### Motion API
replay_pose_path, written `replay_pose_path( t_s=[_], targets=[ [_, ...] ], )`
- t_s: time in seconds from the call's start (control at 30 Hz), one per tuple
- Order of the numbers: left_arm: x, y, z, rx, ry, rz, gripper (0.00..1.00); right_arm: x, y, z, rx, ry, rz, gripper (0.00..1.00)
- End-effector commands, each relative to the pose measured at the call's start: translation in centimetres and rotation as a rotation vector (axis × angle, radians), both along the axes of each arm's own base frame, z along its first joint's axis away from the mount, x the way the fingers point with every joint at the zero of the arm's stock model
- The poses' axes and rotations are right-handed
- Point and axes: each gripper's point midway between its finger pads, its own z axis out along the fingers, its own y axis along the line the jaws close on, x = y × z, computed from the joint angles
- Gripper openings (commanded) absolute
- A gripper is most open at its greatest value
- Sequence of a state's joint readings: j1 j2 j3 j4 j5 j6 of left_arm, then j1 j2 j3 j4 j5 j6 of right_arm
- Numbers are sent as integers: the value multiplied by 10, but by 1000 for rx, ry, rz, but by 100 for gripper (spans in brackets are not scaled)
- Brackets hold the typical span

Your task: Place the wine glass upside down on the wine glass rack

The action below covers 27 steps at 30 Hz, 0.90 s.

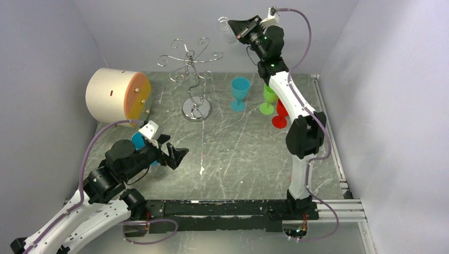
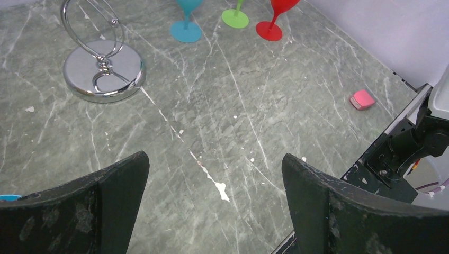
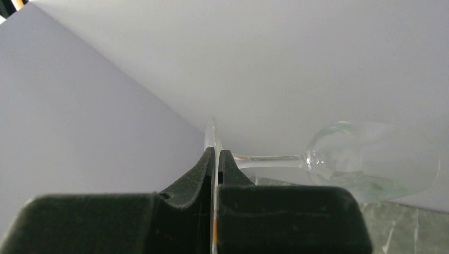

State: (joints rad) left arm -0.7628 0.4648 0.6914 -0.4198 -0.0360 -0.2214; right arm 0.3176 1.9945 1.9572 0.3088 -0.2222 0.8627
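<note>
A clear wine glass [image 1: 226,30] hangs high in the air at the back, up and to the right of the wine glass rack [image 1: 191,71]. My right gripper [image 1: 236,26] is shut on the thin foot of the glass. In the right wrist view the gripper [image 3: 216,152] pinches the foot edge-on, and the stem and bowl [image 3: 370,159] stretch off to the right. The silver wire rack stands on its round chrome base [image 2: 103,71], with nothing on its curled arms. My left gripper [image 1: 177,156] is open and well above the near-left table, its fingers [image 2: 119,180] wide apart over bare surface.
A cream cylinder with an orange end [image 1: 116,95] lies at the back left. A blue goblet [image 1: 240,92], a green one [image 1: 269,100] and a red one [image 1: 279,116] stand right of the rack. A blue object [image 1: 138,140] sits behind my left arm. A pink block [image 2: 362,99] lies near the right arm's base.
</note>
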Motion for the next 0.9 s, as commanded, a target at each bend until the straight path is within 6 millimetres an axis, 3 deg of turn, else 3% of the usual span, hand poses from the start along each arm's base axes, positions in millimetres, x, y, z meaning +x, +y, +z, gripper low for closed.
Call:
replay_pose_path(
  t_s=[0.0,0.13,0.6,0.87],
  targets=[
    [-3,-3,3,-4,10,-24,99,12,19,20,43,-64,50,0],
    [-3,-4,1,2,19,-26,99,18,41,10,18,-52,86,0],
    [-4,-5,2,-3,17,-33,99,13,87,-11,-29,-57,135,0],
    [-5,-5,3,-8,13,-36,99,7,96,-5,-41,-68,139,0]
  ],
)
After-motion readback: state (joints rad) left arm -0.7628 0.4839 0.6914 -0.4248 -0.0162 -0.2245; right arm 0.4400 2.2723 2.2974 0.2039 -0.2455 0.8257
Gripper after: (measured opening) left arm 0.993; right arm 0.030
